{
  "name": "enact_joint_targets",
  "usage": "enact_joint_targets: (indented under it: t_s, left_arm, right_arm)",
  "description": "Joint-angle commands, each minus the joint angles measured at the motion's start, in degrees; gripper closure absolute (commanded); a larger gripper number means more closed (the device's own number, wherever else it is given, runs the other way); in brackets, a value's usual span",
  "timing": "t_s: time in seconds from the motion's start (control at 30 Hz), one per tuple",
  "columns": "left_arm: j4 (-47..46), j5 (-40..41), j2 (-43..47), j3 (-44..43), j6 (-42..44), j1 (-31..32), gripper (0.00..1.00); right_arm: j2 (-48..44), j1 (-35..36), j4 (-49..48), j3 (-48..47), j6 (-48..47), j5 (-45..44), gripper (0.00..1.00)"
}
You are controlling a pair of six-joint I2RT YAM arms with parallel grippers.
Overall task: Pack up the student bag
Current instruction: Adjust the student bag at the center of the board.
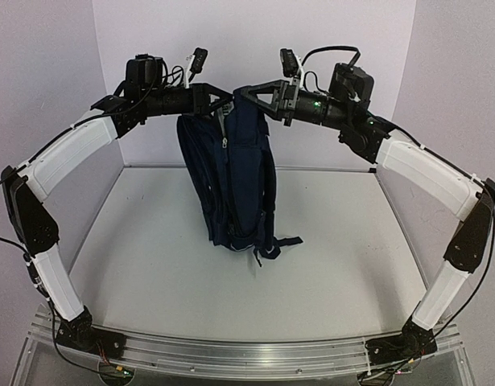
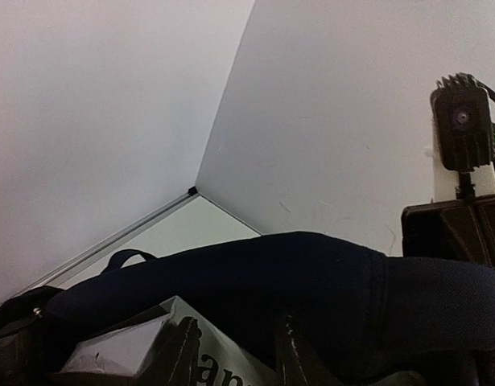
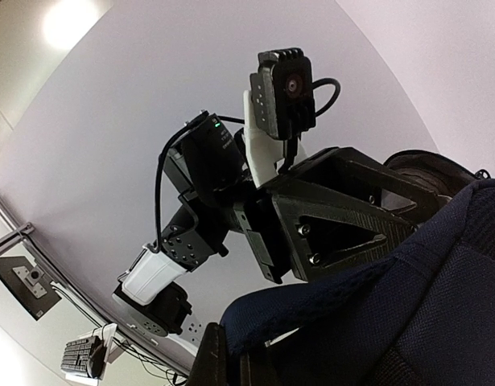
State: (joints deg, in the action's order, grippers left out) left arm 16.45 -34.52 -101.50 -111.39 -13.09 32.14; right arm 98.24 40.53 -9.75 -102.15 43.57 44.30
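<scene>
Looking at the top view first, we are seeing the dark navy fabric student bag [image 1: 231,177] standing upright in the middle of the flat white table [image 1: 150,265], top end up between the two arms, black straps [image 1: 271,244] trailing at its base. We are not able to tell whether the base is resting on the table or hanging just above it. The left gripper [image 1: 217,100] is sitting at the bag's top edge from the left. The right gripper [image 1: 255,95] is meeting the same edge from the right, and the two are nearly touching.

Moving to the left wrist view, the student bag [image 2: 327,281] is filling the lower frame. The left gripper's dark fingers [image 2: 183,354] are standing apart at the bottom edge, with a white printed sheet [image 2: 126,350] showing beside and between them. We cannot tell whether they are pinching anything. The right arm's black wrist camera [image 2: 463,121] is showing at the right.

Moving to the right wrist view, the right gripper is closed, its fingers [image 3: 211,366] clamping a fold of the student bag [image 3: 440,305] at its navy top fabric. The left gripper's black triangular finger [image 3: 336,233] is sitting just above that fold.
</scene>
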Motion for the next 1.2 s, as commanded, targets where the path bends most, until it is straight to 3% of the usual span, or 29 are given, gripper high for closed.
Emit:
enact_joint_targets:
  t_s: [0.0, 0.13, 0.4, 0.67, 0.93, 1.17]
  left_arm:
    - [7.4, 14.0, 1.3, 6.3, -2.5, -1.1, 0.65]
    - [4.0, 12.2, 4.7, 9.2, -5.1, -1.2, 0.58]
    - [-5.6, -2.0, 13.9, 17.0, -21.9, -1.2, 0.26]
    - [-16.1, -13.5, 15.5, 23.4, -37.9, -0.7, 0.23]
    - [-15.2, -8.3, 22.2, 24.8, -32.8, 1.4, 0.26]
    - [-14.8, -11.9, 16.7, 21.4, -36.5, 4.0, 0.25]
  right_arm:
    - [-6.7, 0.7, -13.4, -2.0, -1.4, 1.5, 1.0]
    - [-7.0, 0.4, -14.3, -1.1, -1.6, 0.0, 1.0]
    - [-6.7, -0.8, -15.2, 0.9, -0.6, -2.3, 1.0]
    - [-6.0, -0.9, -16.7, 2.3, 0.7, -2.6, 1.0]
    - [-7.5, -1.6, -17.6, 5.3, 0.8, -5.3, 1.0]
    - [-7.6, -1.6, -18.5, 5.5, 1.9, -6.0, 1.0]
